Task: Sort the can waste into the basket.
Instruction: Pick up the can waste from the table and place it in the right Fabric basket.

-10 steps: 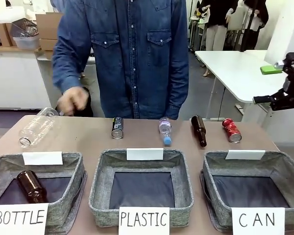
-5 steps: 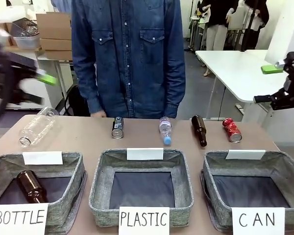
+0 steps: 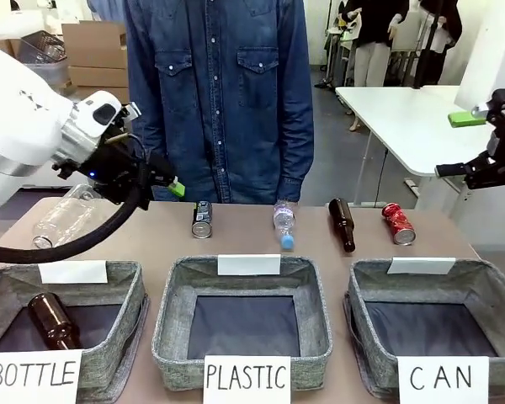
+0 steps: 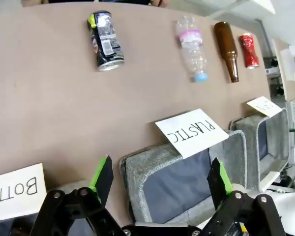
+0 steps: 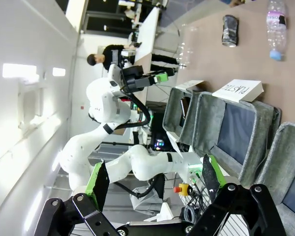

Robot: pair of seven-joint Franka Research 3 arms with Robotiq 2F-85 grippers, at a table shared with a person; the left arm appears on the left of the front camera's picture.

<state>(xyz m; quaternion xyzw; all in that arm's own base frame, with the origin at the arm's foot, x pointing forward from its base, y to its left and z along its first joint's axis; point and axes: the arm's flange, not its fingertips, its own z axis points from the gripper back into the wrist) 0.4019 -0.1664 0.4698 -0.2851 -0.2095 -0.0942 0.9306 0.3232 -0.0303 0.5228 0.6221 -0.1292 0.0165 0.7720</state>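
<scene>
Left gripper (image 3: 172, 187): jaws spread wide with nothing between them, hanging above the far-left part of the table (image 3: 143, 236).
Left gripper, wrist view (image 4: 161, 169): both green pads (image 4: 104, 173) stand far apart, the left one beside the PLASTIC basket (image 4: 137, 172) and the right one over its right part.
Right gripper (image 3: 456, 145): jaws also wide and empty, raised off to the table's right side; in its wrist view (image 5: 153, 172) the fingers are parted.
Dark can (image 3: 202, 220): lies on its side on the far part of the table, at about 4 o'clock from the left gripper, near it but not touching; in the left wrist view (image 4: 105, 42) it sits at 11 o'clock.
Red can (image 3: 397, 224): dented and on its side at the far right, at about 7 o'clock from the right gripper and well below it; in the left wrist view (image 4: 249, 50) it is at 2 o'clock.
CAN basket (image 3: 488, 290): front right, at 5 o'clock from the red can and 4 o'clock from the dark can; no can lies in it.
Between the cans: a clear plastic bottle (image 3: 284, 224) and a brown bottle (image 3: 342, 224), both lying down.
</scene>
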